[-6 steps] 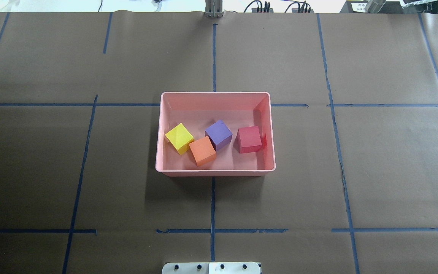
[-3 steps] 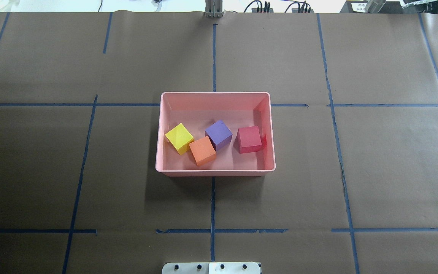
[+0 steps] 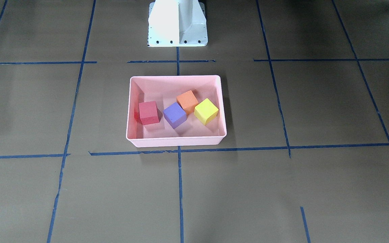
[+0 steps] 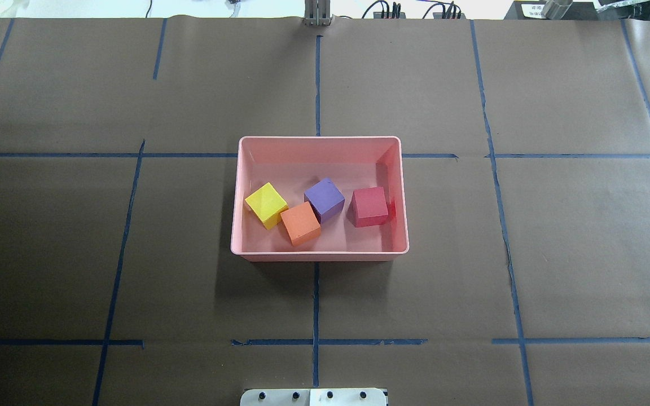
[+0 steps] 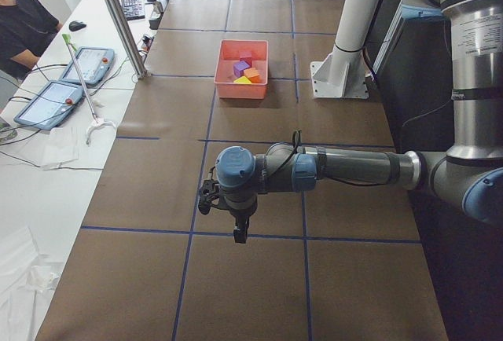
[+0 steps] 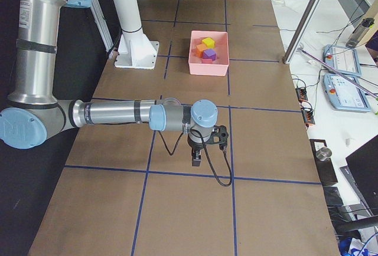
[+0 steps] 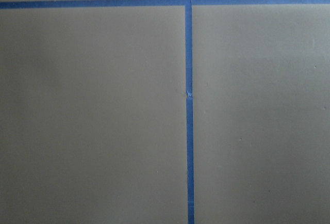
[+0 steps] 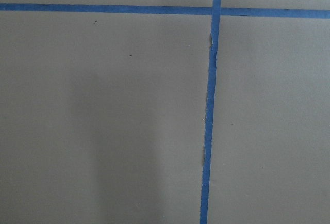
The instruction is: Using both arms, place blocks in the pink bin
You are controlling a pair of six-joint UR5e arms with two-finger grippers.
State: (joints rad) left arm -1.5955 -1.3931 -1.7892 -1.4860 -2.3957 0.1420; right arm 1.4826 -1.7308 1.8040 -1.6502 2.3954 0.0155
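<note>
The left pincer (image 5: 240,235) hangs over the worktop (image 4: 528,254), well apart from the pink bin (image 4: 319,139), beyond the bin's left end. We cannot tell whether it is wide or narrow, since only one side view shows it. The right pincer (image 6: 196,161) hangs well apart from the bin beyond its right end, and we cannot tell its state either.

All four blocks lie inside the bin, in the half nearer the robot. The yellow block (image 4: 266,204) sits just beside the bin's left wall. The orange block (image 4: 301,223) is against it, closer to the bin's near wall. The purple block (image 4: 324,198) is against the orange one, about the bin's middle. The red block (image 4: 369,206) stands apart from the purple, close to the bin's right wall.

Both wrist views show us only brown worktop crossed by blue tape lines (image 7: 188,131).
</note>
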